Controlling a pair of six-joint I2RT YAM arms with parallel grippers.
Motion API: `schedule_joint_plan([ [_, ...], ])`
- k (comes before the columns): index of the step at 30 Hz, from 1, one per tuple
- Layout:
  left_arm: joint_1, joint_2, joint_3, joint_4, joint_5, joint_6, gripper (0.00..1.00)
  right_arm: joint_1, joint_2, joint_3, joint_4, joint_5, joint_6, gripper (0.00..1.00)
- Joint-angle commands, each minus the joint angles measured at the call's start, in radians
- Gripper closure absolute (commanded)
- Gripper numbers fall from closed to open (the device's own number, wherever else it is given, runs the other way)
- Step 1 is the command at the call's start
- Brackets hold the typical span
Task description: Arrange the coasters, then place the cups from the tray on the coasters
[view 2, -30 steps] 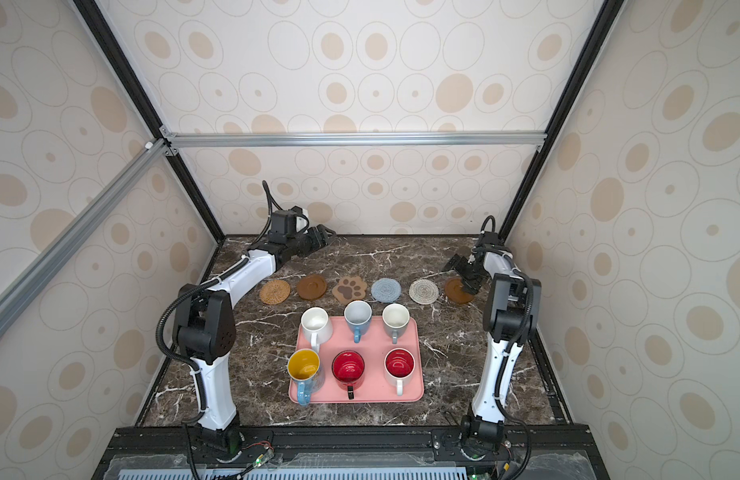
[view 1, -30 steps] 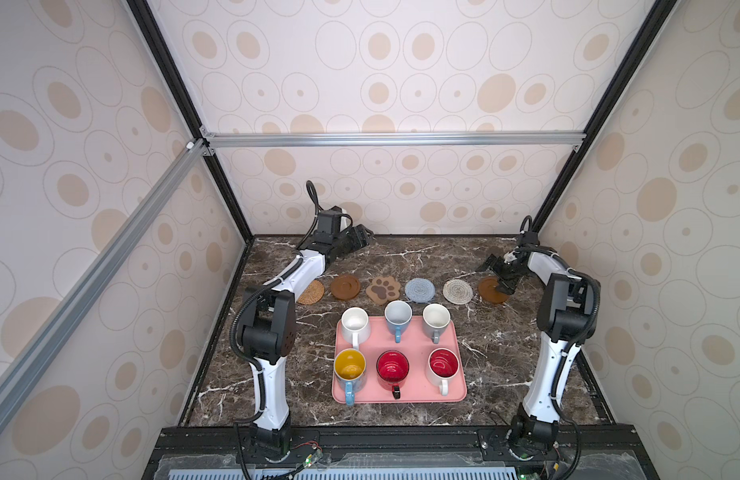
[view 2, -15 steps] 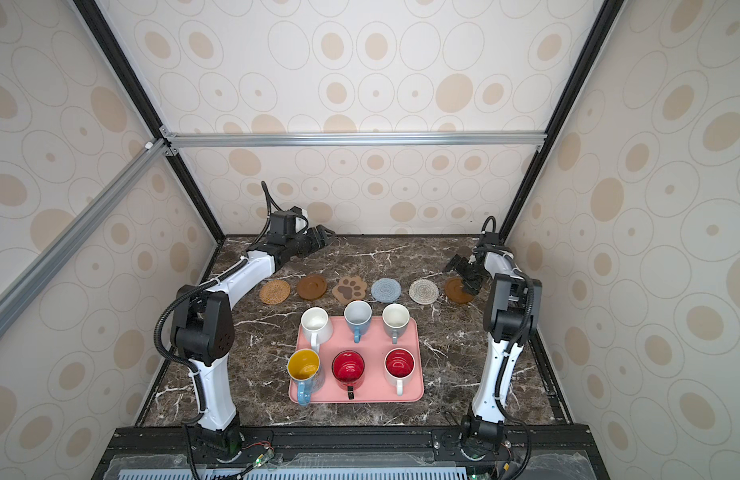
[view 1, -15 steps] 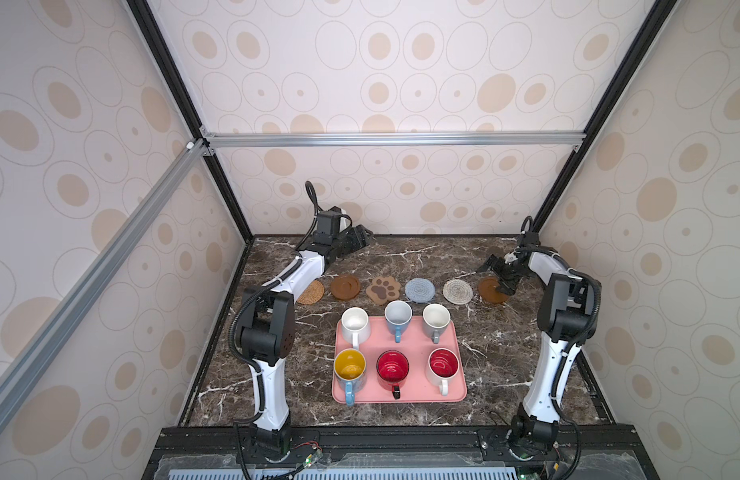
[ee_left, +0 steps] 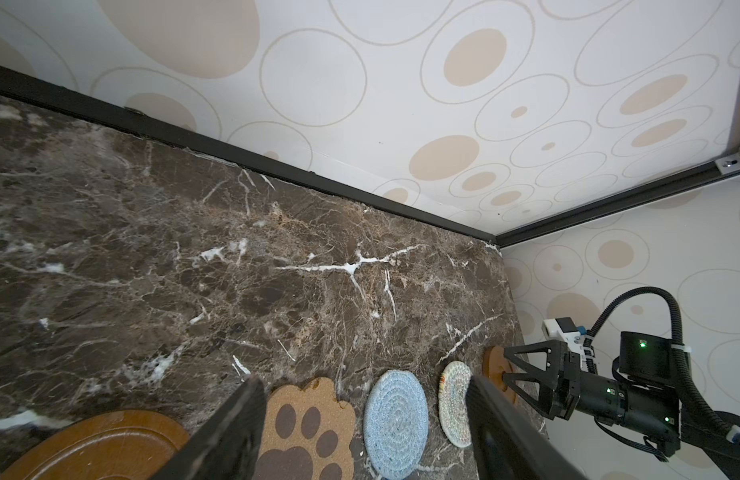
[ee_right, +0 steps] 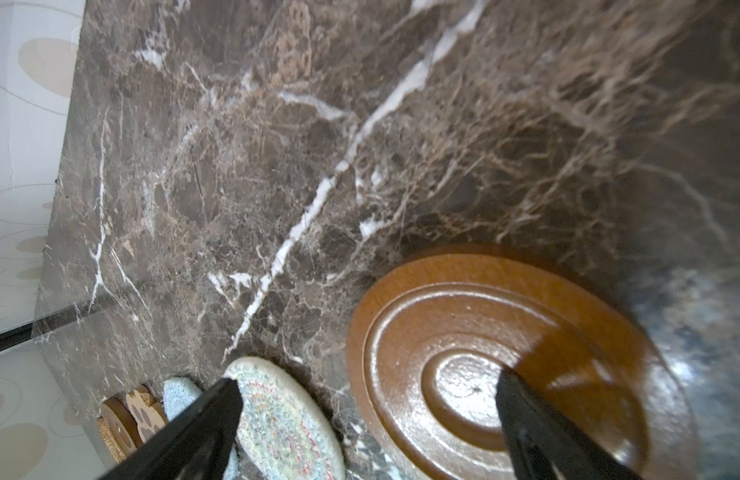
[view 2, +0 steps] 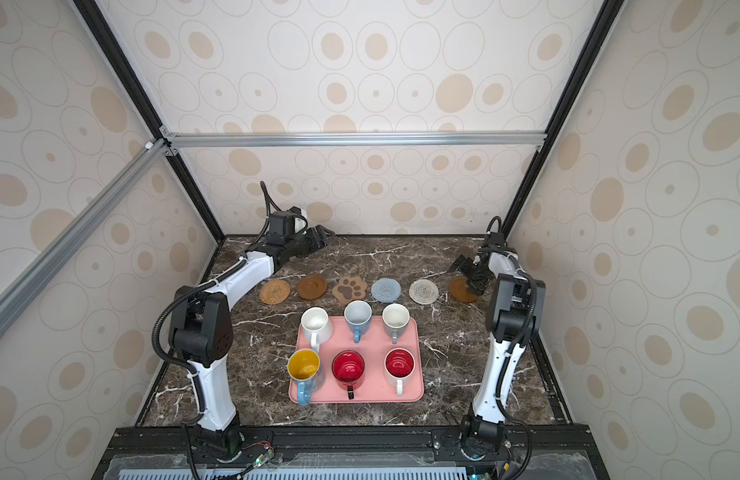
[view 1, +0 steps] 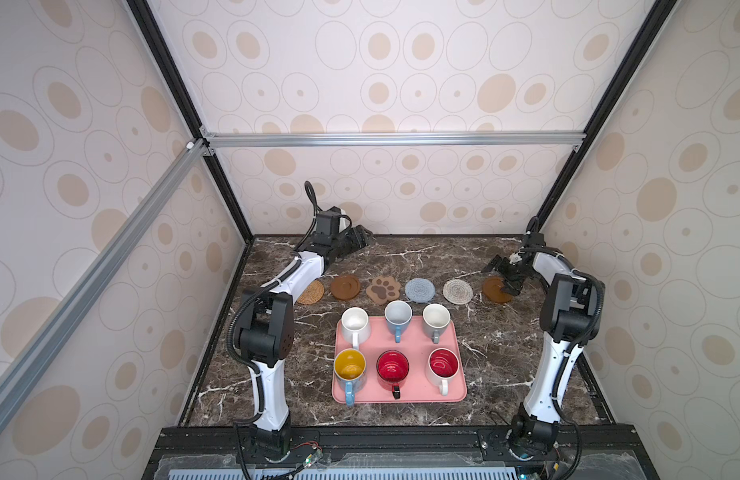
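arms (view 1: 305, 268): white links | black joints | black ribbed cables (view 1: 236, 320)

**Both arms stretch to the far side, with the left end effector (view 1: 362, 241) and the right end effector (view 1: 502, 276) open and empty.**

The left arm (view 1: 301, 270) rises from its base at the near left and bends at a dark elbow. Its white forearm runs toward the far left corner. There the left end effector points rightward, its two dark fingers (ee_left: 235, 428) spread apart with nothing between them. The right arm (view 1: 565, 316) stands up from the near right and folds at the elbow, sending a short forearm far and leftward. The right end effector tilts downward at the far right. Its jaws are at their widest, and its fingers (ee_right: 202, 424) grip nothing.
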State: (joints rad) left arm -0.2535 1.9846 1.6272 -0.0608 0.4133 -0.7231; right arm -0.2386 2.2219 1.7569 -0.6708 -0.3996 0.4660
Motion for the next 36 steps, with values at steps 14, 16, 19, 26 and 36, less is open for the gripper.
schedule_joint_plan([
  [14,0.004,-0.082,-0.035,0.05,-0.019,-0.012,0.0,-0.004,-0.205,-0.118,0.074,-0.103,0.009,0.0],
  [16,0.003,-0.097,-0.042,0.044,-0.028,-0.011,0.0,0.0,-0.248,-0.143,0.072,-0.106,0.006,0.0],
  [19,0.003,-0.133,-0.071,0.042,-0.048,-0.013,0.0,0.008,-0.317,-0.2,0.065,-0.105,0.005,0.0],
  [26,0.002,-0.262,-0.228,0.098,-0.107,-0.003,0.0,0.029,-0.488,-0.359,0.13,-0.089,-0.042,0.0],
  [36,-0.012,-0.542,-0.509,0.129,-0.242,0.054,0.0,0.058,-0.702,-0.522,0.074,-0.058,-0.18,0.0],
])
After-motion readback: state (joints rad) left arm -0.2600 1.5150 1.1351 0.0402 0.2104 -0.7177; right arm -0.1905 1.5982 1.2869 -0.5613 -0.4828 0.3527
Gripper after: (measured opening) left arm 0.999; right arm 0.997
